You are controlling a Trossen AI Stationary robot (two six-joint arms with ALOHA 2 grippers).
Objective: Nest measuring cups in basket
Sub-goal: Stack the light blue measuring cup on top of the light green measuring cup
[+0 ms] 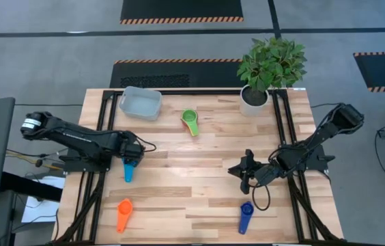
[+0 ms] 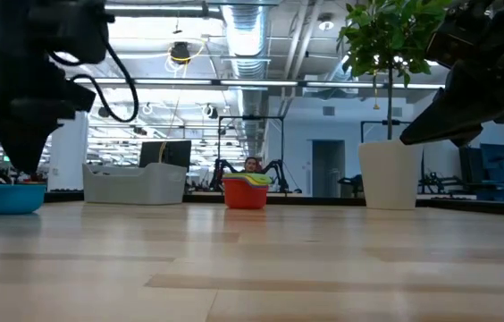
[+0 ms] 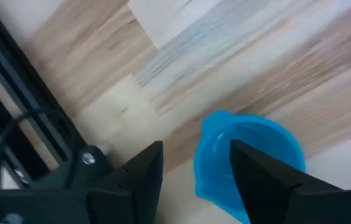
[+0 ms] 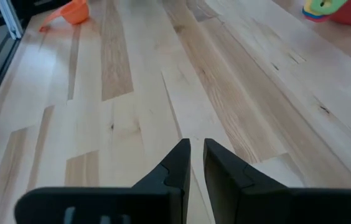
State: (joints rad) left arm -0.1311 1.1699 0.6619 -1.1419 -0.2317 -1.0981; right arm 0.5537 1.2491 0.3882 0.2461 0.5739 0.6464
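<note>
Left end effector (image 1: 132, 158): mine, fingers parted, straddling the rim of the light blue cup (image 3: 250, 158) at the surface's (image 1: 199, 184) left side; grip unconfirmed. Right end effector (image 1: 244, 172): fingers nearly together, empty. Basket (image 1: 140, 102): far left corner. Green-topped cup stack (image 1: 190, 121): beside it. Orange cup (image 1: 123, 212), dark blue cup (image 1: 246, 216): near edge.

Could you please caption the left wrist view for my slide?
Left gripper open, its fingers straddling the rim of a light blue measuring cup on the wooden table.

A leafy potted plant (image 1: 264, 75) stands at the wooden table's (image 1: 199, 178) far right corner.
</note>
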